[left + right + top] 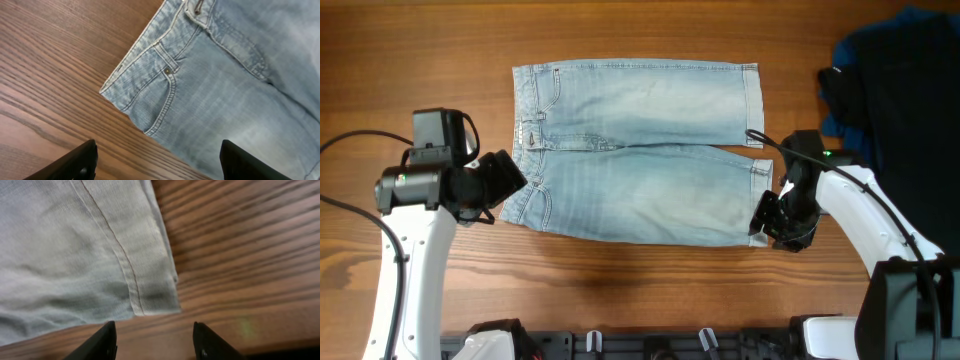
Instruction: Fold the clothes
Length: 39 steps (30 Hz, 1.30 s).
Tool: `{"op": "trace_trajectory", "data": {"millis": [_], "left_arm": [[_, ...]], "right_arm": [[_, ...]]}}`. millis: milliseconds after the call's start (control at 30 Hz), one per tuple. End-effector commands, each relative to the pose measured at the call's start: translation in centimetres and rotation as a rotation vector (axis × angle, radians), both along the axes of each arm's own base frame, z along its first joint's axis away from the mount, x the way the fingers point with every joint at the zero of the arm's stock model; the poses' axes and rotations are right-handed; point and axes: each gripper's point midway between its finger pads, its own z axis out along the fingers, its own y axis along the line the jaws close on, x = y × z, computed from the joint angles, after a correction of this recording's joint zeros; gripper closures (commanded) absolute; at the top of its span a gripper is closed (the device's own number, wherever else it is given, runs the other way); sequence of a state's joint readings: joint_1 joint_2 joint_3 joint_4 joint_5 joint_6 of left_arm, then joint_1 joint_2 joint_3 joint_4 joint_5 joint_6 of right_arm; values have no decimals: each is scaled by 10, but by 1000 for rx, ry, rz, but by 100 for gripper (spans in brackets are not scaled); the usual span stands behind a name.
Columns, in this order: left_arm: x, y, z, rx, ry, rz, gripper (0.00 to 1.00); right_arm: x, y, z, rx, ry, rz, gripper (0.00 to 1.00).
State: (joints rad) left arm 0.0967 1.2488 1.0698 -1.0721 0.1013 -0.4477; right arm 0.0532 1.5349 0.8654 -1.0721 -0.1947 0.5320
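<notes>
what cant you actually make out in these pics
- Overhead: the dark blue garment and black garment are cut off by the frame edges; what they are is unclear.
- Overhead: the right gripper hides its own fingertips.
- Left wrist: the shorts run off the top and right edges.
- Right wrist: only a corner of the shorts shows; the table is blurred.

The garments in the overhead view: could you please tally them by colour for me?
Light blue denim shorts: 1
Dark blue garment: 1
Black garment: 1
Total: 3
</notes>
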Motion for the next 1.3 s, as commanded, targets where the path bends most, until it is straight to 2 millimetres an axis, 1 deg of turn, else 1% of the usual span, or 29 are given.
{"op": "trace_trajectory", "data": {"millis": [0,100,200,367,433,567,633,733,800,833,867,900,933,967,1000,1033,1067,1133,1200,1267], "left_arm": [[-4,-1,-15,-1,40,5,22],[-6,-1,-17,-2,50,5,22],[-5,-1,-17,-2,48,5,22],[-5,-1,-17,-1,52,6,20],[-7,2,-18,13,59,10,18],[-7,4,-20,16,67,35,18],[-7,4,-22,16,75,34,18],[-6,4,-26,14,88,34,18],[-6,4,-28,13,96,34,18],[-6,4,-28,13,97,34,18],[-5,4,-28,13,97,34,18],[-5,4,-28,13,97,34,18],[-5,4,-28,13,97,34,21],[-5,4,-28,13,97,34,23],[-6,4,-28,13,99,34,26],[-6,4,-28,13,101,34,29],[-7,3,-29,13,105,34,31],[-11,3,-30,10,120,38,30],[-20,2,-38,-2,160,74,29],[-32,1,-51,-10,207,97,28]], "right_arm": [[3,7,-6,31,-13,-106,44],[-2,9,-16,39,2,-160,43],[2,10,-25,47,-33,-160,43],[5,11,-27,52,-51,-160,44],[5,11,-27,52,-50,-161,47],[-2,10,-32,47,-34,-160,53],[-7,10,-36,47,-27,-161,53],[-14,13,-41,69,-13,-164,49],[-15,14,-43,74,-15,-165,49],[-14,14,-43,74,-21,-164,51],[-13,14,-43,75,-25,-164,57],[-12,14,-43,76,-29,-164,66],[-11,14,-43,76,-32,-164,76],[-10,14,-43,76,-35,-163,89],[-10,14,-44,76,-37,-160,96],[-10,14,-44,73,-39,-159,96],[-10,13,-44,71,-40,-157,96],[-9,13,-44,74,-46,-137,96],[-9,13,-44,74,-47,-133,96],[-9,13,-44,74,-48,-133,96]]}}
